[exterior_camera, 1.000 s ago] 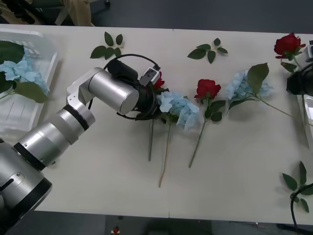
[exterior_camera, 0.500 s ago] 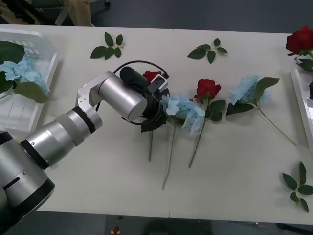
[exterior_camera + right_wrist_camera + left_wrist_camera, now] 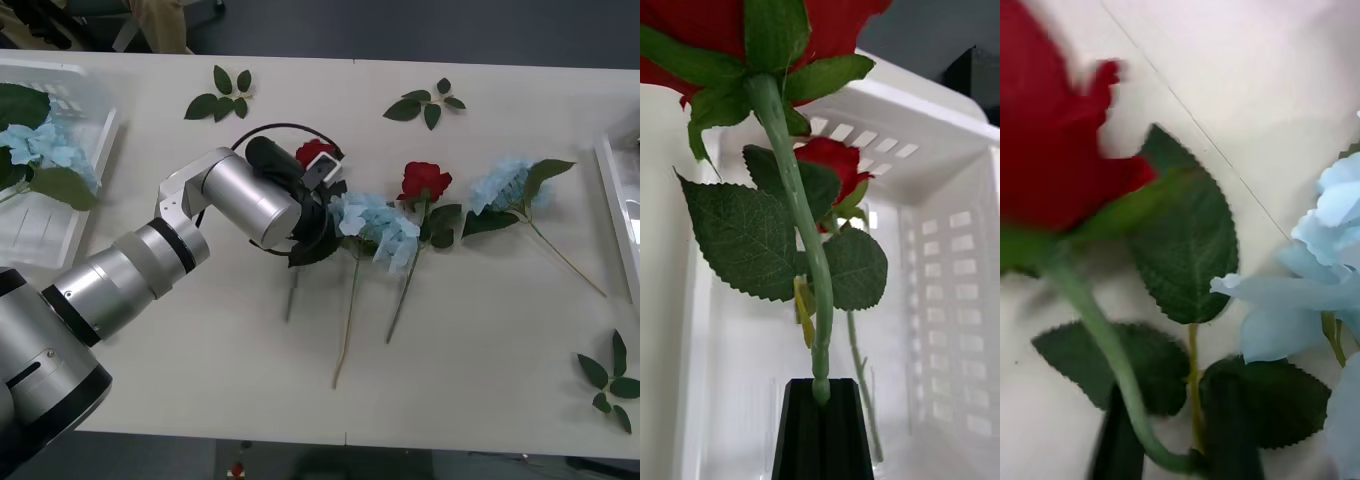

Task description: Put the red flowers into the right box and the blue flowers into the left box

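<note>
Left gripper (image 3: 318,205), mid-worktop: black fingers (image 3: 1120,442) open around the stem of a red rose (image 3: 312,155), bloom beside a blue hydrangea (image 3: 375,225) lying on the surface. Right gripper (image 3: 820,427): closed on another red rose's stem (image 3: 794,195), held over the right box (image 3: 962,247), where one rose (image 3: 831,169) lies. Left box (image 3: 60,215), left edge: contains a blue flower (image 3: 40,145).
</note>
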Robot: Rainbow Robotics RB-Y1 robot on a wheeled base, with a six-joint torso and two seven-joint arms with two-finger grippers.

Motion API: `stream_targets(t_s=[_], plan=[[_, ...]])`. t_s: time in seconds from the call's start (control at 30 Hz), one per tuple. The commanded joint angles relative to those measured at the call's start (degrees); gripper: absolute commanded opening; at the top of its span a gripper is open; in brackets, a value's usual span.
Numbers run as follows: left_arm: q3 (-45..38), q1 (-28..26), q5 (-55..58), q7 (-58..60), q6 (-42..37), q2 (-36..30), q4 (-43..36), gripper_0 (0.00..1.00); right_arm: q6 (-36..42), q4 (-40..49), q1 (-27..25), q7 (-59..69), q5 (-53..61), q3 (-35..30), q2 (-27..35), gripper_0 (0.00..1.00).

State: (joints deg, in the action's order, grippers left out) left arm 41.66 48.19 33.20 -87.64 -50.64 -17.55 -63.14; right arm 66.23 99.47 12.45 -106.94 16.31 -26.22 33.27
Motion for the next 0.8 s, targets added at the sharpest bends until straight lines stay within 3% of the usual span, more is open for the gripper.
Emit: stream_targets(t_s=[0.03,0.5,0.8], plan=[[-0.44,1.91,-0.94,2.57,0.45,-0.74,-0.58,0.0,-3.39,-0.6,1.26,2.87,-1.63,-2.35,2.76,0.0],[-7.83,1.91,-2.0,2.65,0.45,-5.22,-2.78,0.0,-14.73,-12.9,1.26,4.72,-1.37,-1.73,8.74,0.0],[-14.86,1.38,12.07,1.42,0.63,-9.96,-11.74,0.0,-15.79,-13.17,1.26,5.42,-1.19,-0.24,8.74,0.0]])
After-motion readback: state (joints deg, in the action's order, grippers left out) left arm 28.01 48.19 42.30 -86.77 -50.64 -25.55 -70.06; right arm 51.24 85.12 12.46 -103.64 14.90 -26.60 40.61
